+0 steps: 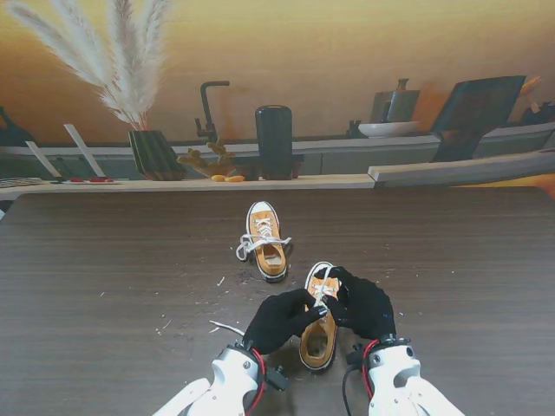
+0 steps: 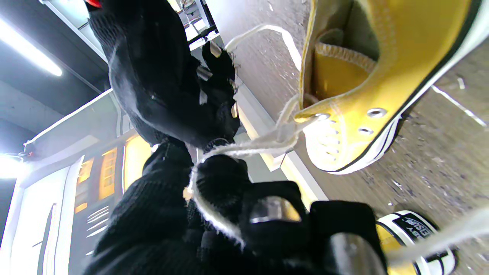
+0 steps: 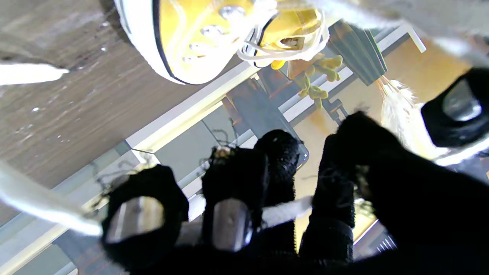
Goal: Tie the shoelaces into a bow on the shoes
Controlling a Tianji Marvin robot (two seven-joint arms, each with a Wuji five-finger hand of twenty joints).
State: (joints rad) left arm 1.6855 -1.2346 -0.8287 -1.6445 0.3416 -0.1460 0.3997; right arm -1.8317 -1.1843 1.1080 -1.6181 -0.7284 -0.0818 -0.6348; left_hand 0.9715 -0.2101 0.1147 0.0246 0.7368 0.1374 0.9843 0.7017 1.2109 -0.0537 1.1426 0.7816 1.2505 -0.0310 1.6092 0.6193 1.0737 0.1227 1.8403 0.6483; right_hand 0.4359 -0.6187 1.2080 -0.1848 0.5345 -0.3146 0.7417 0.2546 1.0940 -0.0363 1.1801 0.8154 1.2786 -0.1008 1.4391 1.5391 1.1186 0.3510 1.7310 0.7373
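The stand view shows both hands meeting over the near shoe [image 1: 319,334] by the surface's [image 1: 104,260] near edge. The left hand [image 1: 279,321] and right hand [image 1: 362,305] each pinch the lace [image 2: 244,147], seemingly mid-knot. Next: form loops under steady tension. The far shoe [image 1: 265,240] looks tied.
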